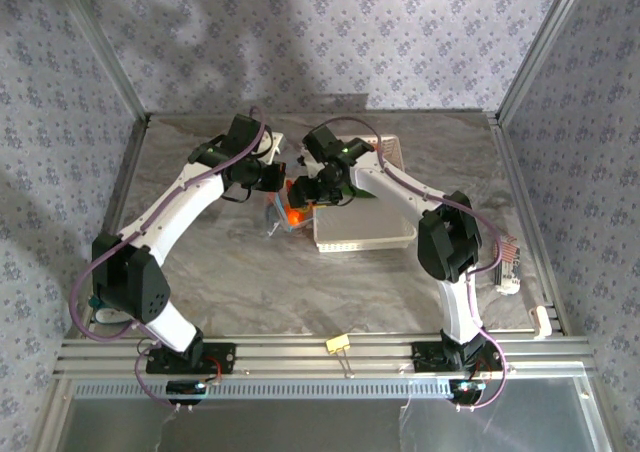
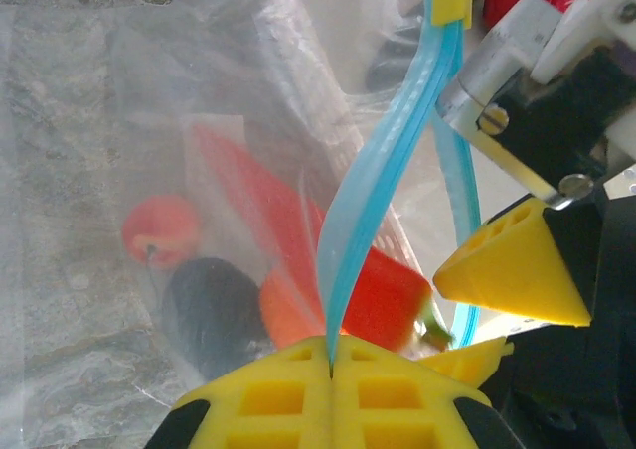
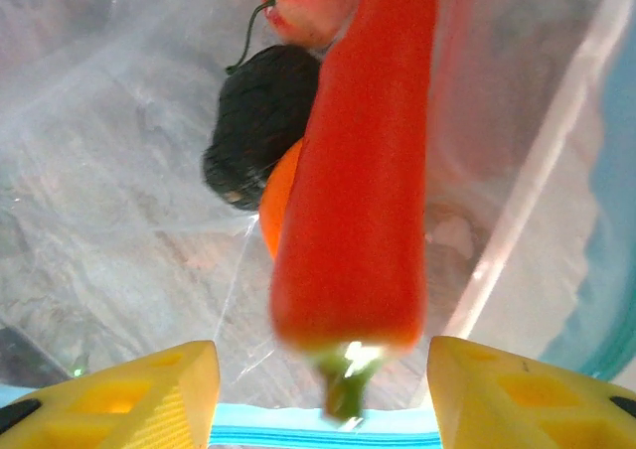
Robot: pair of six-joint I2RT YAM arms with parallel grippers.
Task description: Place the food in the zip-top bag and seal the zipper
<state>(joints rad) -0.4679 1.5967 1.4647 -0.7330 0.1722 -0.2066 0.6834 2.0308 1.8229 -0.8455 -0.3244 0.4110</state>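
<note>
Red pepper (image 3: 353, 171) in zip-top bag (image 3: 119, 201), between spread right hand (image 3: 320, 355) fingers (image 3: 149, 394)

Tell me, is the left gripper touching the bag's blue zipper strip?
Touching. The left wrist view shows the left gripper shut on the blue zipper strip, pinching it.

Two white robot arms reach up from the frame's bottom. Left gripper (image 1: 270, 178) and right gripper (image 1: 316, 188) meet at centre over a zip-top bag (image 1: 280, 220) holding orange food (image 1: 296, 215), beside a white basket (image 1: 365, 234).
</note>
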